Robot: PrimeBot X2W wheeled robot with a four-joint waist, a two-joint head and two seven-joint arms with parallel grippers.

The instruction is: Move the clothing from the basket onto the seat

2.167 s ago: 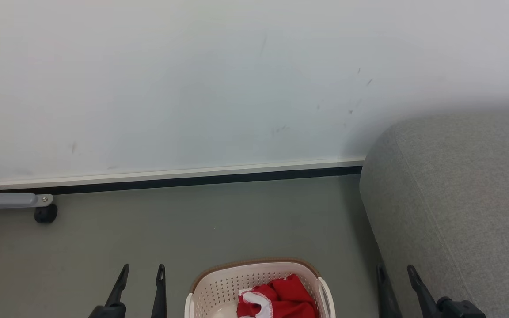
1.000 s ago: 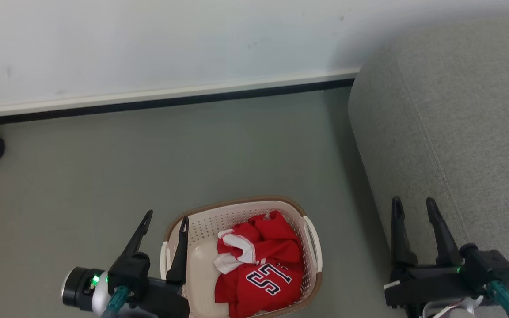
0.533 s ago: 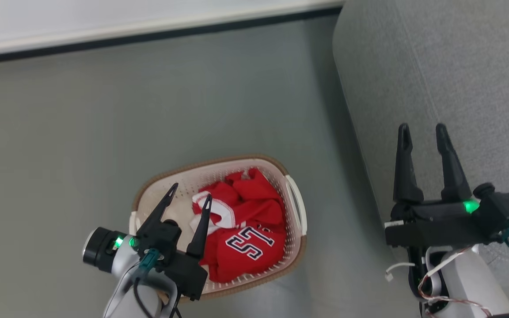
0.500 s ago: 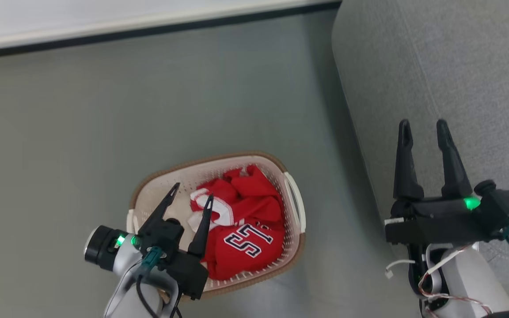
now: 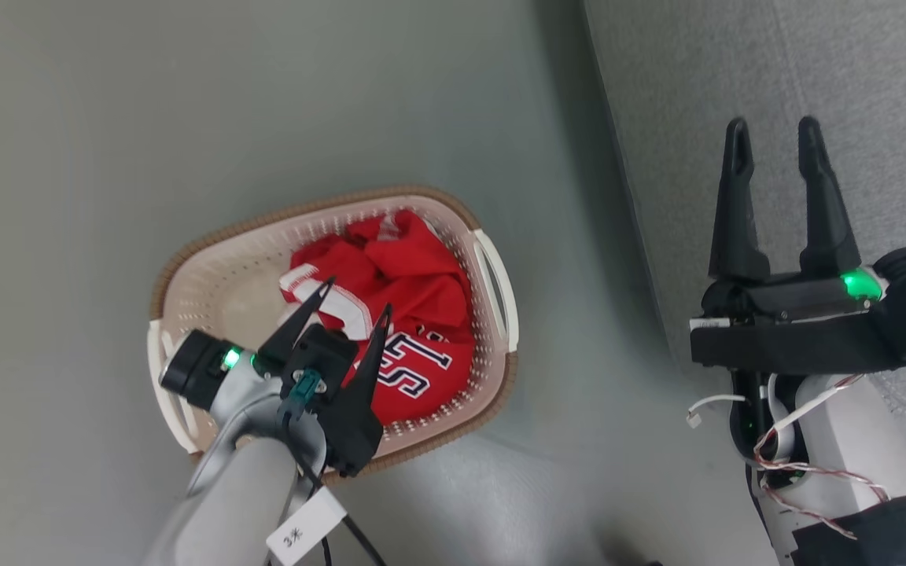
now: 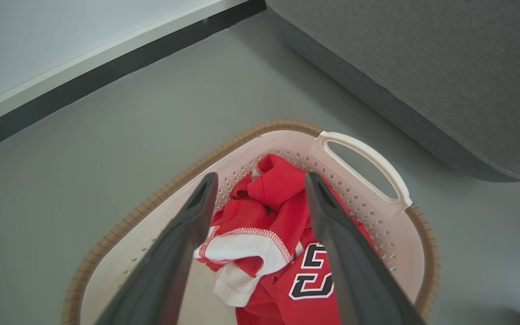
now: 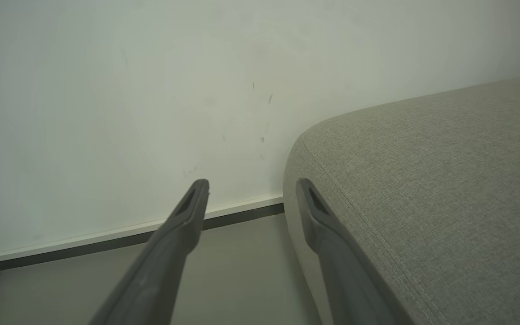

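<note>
Head view: clothing (image 5: 414,271) lies heaped in the basket's (image 5: 296,208) right half, none on the seat (image 5: 697,79). Left gripper (image 5: 359,295) hovers spread above it; right gripper (image 5: 773,126) is spread over the seat's edge. Transfer apparently not yet begun.

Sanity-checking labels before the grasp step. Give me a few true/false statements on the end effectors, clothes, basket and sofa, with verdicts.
1. The left end effector is open over the basket. True.
2. The right end effector grips a red jersey. False: it is open and empty, near the sofa.
3. The clothes lie on the sofa. False: they lie in the basket.
4. The basket stands on the floor, apart from the sofa. True.
</note>
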